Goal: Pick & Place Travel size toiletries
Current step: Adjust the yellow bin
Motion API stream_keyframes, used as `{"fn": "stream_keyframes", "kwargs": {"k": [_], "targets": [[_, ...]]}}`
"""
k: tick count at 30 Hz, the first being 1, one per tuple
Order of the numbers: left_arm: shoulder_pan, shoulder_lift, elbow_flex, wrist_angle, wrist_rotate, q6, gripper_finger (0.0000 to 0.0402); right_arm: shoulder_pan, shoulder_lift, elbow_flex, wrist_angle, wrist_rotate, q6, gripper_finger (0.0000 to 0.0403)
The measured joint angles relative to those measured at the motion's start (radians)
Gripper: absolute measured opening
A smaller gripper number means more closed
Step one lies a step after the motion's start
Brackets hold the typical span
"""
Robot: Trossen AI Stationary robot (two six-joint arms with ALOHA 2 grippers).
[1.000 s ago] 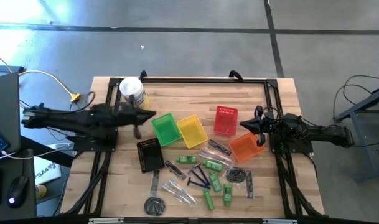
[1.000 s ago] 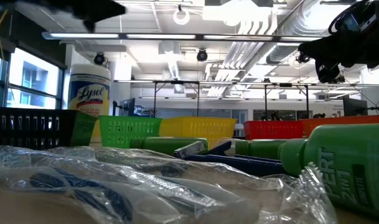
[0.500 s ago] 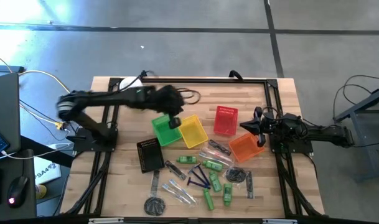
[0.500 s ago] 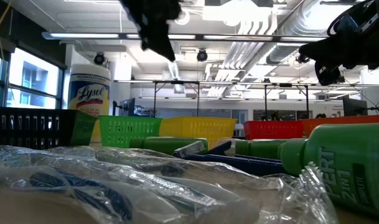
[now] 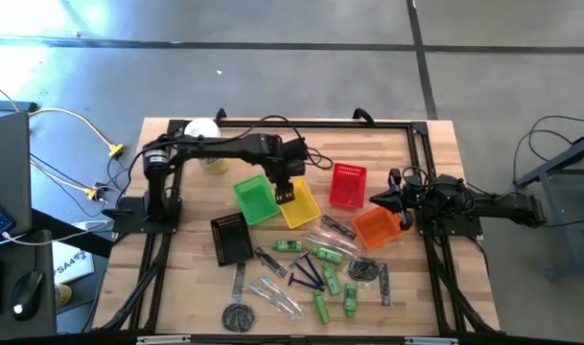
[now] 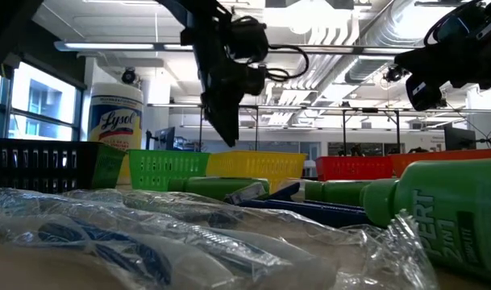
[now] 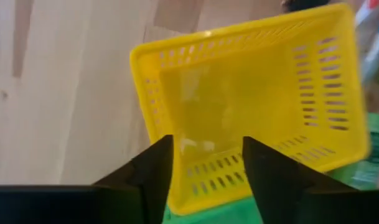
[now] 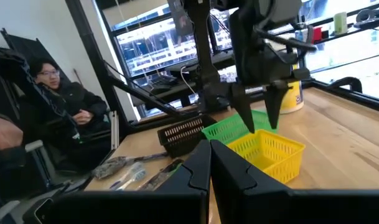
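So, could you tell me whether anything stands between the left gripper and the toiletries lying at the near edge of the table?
Yes: the left gripper hangs open above the yellow basket, whose walls stand between it and the green bottles.

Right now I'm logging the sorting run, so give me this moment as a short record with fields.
left gripper: open, empty, above the yellow basket
right gripper: shut, waiting at the orange basket
other baskets: green basket, red basket, black basket
toiletries: green mini bottles, blue razors and combs loose on the table
yellow basket contents: none visible
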Motion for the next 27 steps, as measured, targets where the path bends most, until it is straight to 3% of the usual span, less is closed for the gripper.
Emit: {"fn": "stream_keyframes", "kwargs": {"k": [7,23,27], "targets": [[0.017,0.024,0.0,0.017,-0.048,0.018,0.0223,0.0,0.0,0.0,0.0,0.042,-0.001,0.0002],[0.071,0.115,0.001,0.102,-0.029,0.046,0.0222,0.0,0.0,0.0,-0.021,0.04,0.002,0.0002],[0.071,0.127,0.0,0.113,-0.033,0.083,0.0201,0.0,0.0,0.0,-0.023,0.04,0.002,0.0002]]}}
